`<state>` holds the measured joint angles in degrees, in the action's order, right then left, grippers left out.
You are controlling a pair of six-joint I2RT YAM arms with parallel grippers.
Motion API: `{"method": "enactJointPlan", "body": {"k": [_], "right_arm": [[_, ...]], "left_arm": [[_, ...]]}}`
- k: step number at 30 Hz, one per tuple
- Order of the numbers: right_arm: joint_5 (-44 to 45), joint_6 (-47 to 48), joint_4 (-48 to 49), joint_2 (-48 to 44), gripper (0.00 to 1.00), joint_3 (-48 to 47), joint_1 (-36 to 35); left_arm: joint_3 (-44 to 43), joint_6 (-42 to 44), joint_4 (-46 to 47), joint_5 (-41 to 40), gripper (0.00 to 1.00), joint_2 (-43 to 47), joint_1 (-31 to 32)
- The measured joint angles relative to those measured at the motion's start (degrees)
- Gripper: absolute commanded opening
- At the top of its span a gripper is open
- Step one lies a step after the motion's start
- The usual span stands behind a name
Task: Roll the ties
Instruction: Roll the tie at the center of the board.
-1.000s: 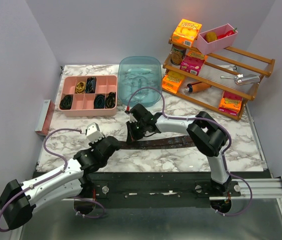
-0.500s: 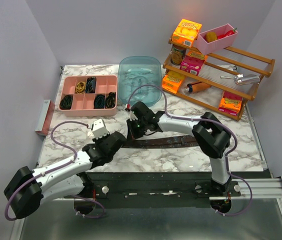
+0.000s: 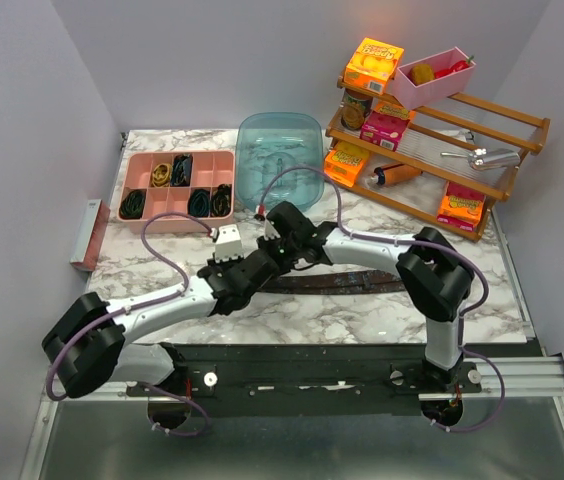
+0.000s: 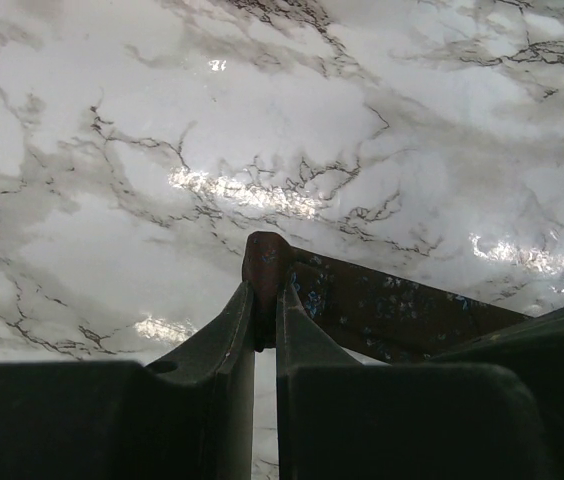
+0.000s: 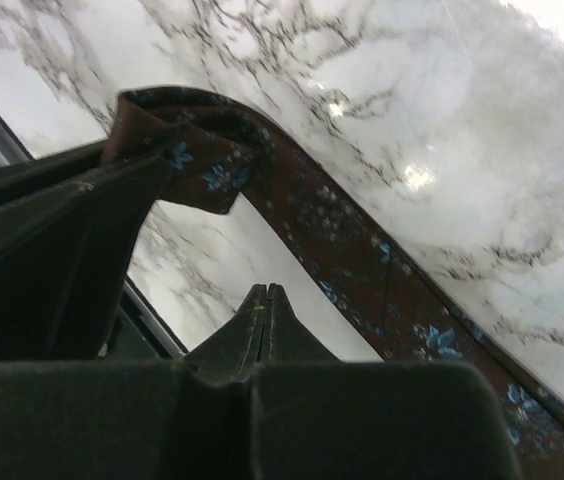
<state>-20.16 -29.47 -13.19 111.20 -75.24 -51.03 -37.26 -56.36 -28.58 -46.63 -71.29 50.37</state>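
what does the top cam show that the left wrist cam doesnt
Only the top view: the pink tray with coiled ties in it, the blue tub, the wooden rack, the right arm, and the brown tie stretched along the table. Only the left wrist view: the left fingers closed on the tie's end, and the tie's small blue pattern up close. Both: the brown tie and the marble table.
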Motion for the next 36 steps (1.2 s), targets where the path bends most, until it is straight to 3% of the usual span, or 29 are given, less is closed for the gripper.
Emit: {"method": "enactJointPlan", "body": {"k": [17,28,36], "right_arm": [[1.73,1.9,-0.35,-10.4,0.0,12.2,11.28],[1.79,2.56,-0.39,-13.09,0.0,15.63,13.0],[1.92,2.58,-0.39,-13.27,0.0,17.05,13.38]], "left_arm": [[-8.96,4.31,-8.98,-5.84,0.0,-10.64,2.64],[-22.73,1.36,-20.39,-11.17,0.0,-28.39,9.55],[-25.46,0.52,-24.35,-12.94,0.0,-34.47,12.39]]}}
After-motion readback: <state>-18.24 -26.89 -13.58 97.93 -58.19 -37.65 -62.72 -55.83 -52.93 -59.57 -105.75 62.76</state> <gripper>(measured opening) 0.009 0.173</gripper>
